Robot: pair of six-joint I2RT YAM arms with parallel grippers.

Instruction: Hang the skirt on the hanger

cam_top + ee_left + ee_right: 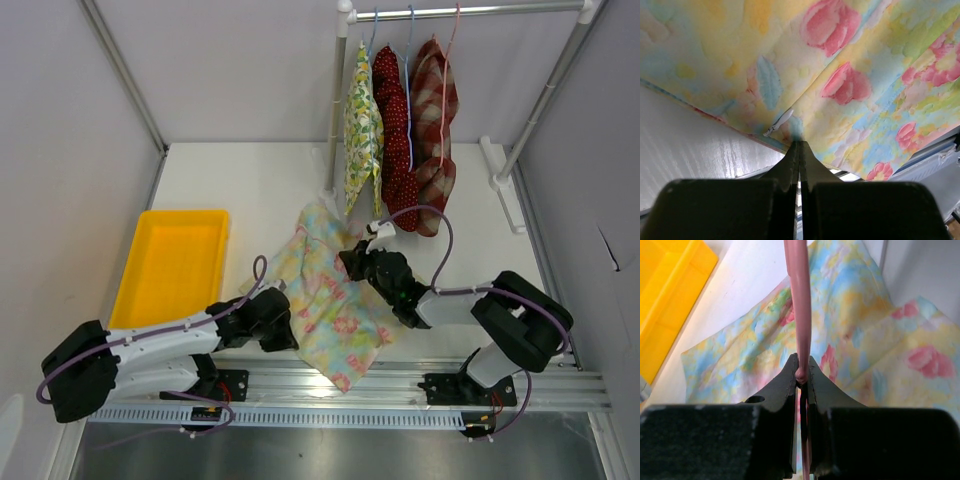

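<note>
**Skirt pinched at its near edge, pink hanger clamped over it**

The skirt point(325, 300), a pastel floral one, lies spread mid-table between the two arms, its near corner out over the front rail. The left gripper point(800, 147) has its fingers pressed together on the near-left edge, just by a small white tab point(780, 122) that looks like a zip pull. My read is that this pinch holds the cloth taut and raised so the hanger has an edge to work against.

Across the cloth, the right gripper point(802, 374) is clamped on the pink hanger point(799, 300). Its thin bar runs straight out from the fingertips over the fabric. From above the hanger itself is hard to pick out.

Off to the left sits a yellow tray point(175, 262), well apart and no bother. A purple cable point(443, 245) loops off the right arm beside the skirt's far side and could snag.

Further back, the rack's upright post point(337, 100) stands near the skirt's far corner. Three hung garments point(400, 130) dangle from the rail point(470, 12), their hems low near the right gripper. That's the crowding to watch: there's little room to swing the hanger on that side.
</note>
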